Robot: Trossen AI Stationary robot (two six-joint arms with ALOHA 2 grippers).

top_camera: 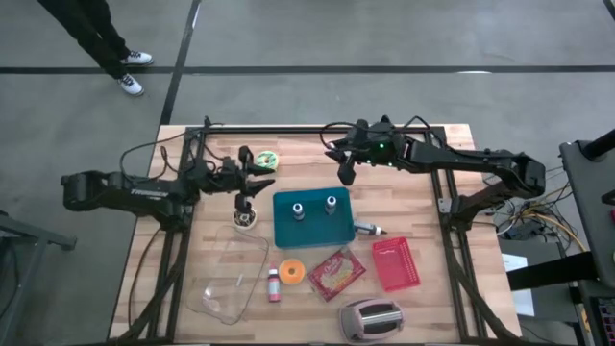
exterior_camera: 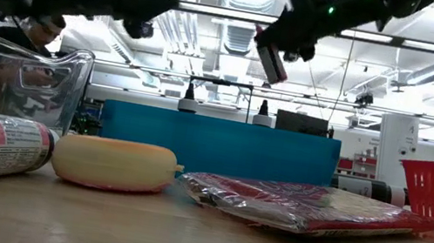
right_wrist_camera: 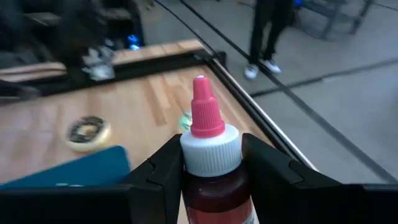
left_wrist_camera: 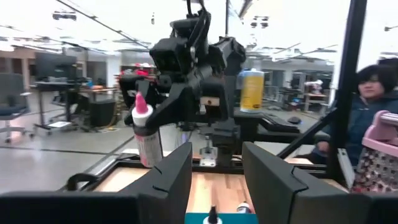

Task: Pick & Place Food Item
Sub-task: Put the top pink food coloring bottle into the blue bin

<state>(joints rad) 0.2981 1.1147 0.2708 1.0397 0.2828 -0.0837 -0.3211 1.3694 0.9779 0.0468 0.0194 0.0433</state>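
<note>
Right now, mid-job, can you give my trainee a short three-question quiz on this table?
1. True or false: the right gripper holds a pink-capped bottle.
2. Which object stands nearest the red basket? A) clear container B) snack packet C) green tape roll
3. Fill in: two small bottles stand on the teal ____.

Key: 1 true; 2 B; 3 box.

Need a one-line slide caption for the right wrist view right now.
Right gripper clamps a pink-capped bottle above the wooden table.
</note>
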